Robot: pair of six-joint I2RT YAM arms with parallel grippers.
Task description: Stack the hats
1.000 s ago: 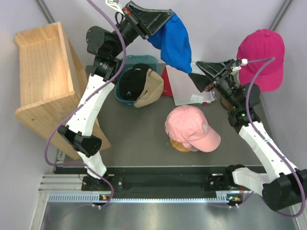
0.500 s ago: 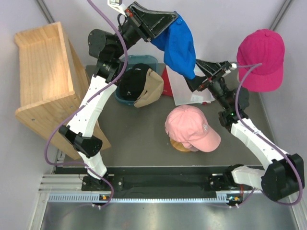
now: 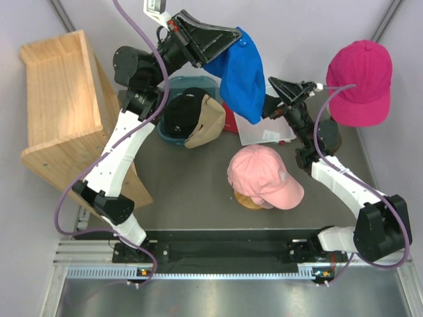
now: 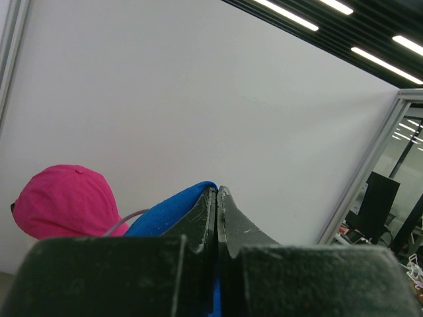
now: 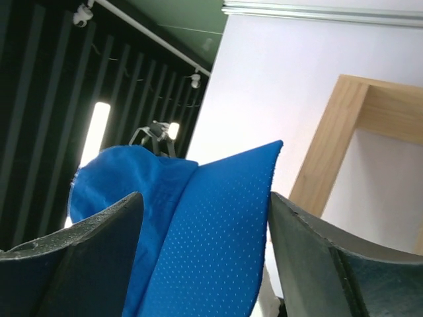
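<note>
Blue cap (image 3: 239, 72) nearer; caps (image 3: 182, 115) in bin (image 3: 206, 81)

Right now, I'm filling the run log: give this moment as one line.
left gripper: shut on blue cap | right gripper: open around its brim

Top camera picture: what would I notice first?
The bright blue cap dangles high at the back, pinched by the left gripper, with the right gripper holding its open jaws either side of the brim. A magenta cap shows at the far right, and a light pink cap sits in the middle.
</note>
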